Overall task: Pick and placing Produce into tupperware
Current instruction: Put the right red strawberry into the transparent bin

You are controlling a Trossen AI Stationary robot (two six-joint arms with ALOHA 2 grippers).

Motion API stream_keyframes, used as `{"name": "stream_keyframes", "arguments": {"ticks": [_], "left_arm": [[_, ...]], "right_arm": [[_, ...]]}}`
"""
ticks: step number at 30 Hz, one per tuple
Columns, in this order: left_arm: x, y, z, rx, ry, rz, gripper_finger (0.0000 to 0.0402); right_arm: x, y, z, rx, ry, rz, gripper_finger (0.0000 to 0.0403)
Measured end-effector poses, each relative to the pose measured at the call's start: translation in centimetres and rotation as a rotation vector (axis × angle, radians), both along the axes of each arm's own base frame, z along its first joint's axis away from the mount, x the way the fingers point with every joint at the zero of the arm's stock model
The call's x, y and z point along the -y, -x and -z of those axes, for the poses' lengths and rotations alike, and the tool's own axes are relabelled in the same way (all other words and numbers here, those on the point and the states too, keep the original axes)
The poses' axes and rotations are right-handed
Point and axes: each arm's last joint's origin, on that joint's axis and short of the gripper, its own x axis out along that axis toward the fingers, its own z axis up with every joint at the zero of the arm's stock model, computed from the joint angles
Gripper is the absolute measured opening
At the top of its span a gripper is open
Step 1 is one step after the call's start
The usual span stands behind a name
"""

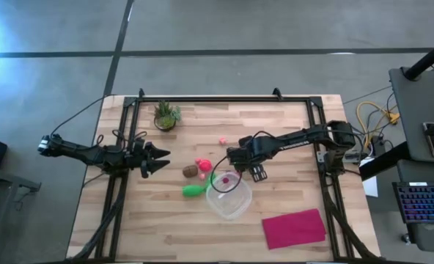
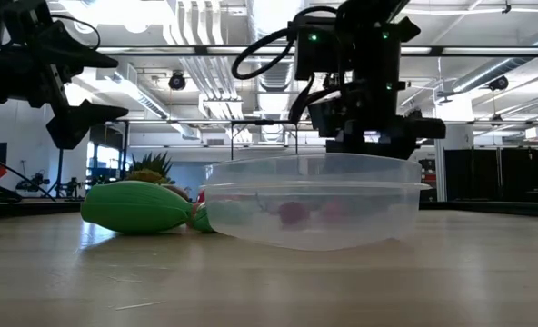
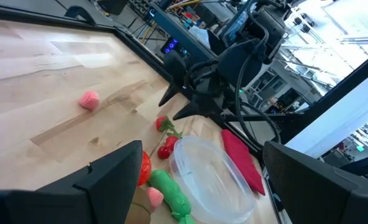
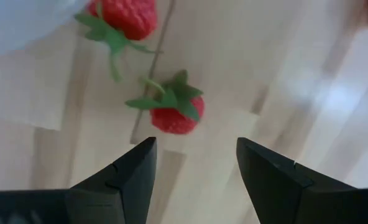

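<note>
Two dark fingers of the right gripper (image 4: 193, 177) stand spread and empty just above a stemmed strawberry (image 4: 174, 112) lying on the table (image 1: 290, 125) beside the tupperware (image 1: 228, 195), so lowering squarely over the berry's body, not its stem, looks wisest.

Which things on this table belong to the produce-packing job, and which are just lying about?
Job:
- tupperware
- green vegetable
- brown oval
- strawberries
- pink piece
- right hand, open above the strawberries

Lying about:
- potted plant
- magenta cloth
</note>
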Motion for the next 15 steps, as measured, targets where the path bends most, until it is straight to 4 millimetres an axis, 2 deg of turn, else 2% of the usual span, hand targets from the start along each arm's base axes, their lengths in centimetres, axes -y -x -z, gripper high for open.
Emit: {"name": "stream_keyframes", "arguments": {"ticks": [15], "left_arm": [[0.0, 0.0, 0.0, 0.001, 0.0, 0.0, 0.032]], "right_arm": [[0.0, 0.0, 1.4, 0.046, 0.001, -0.052, 0.0214]]}}
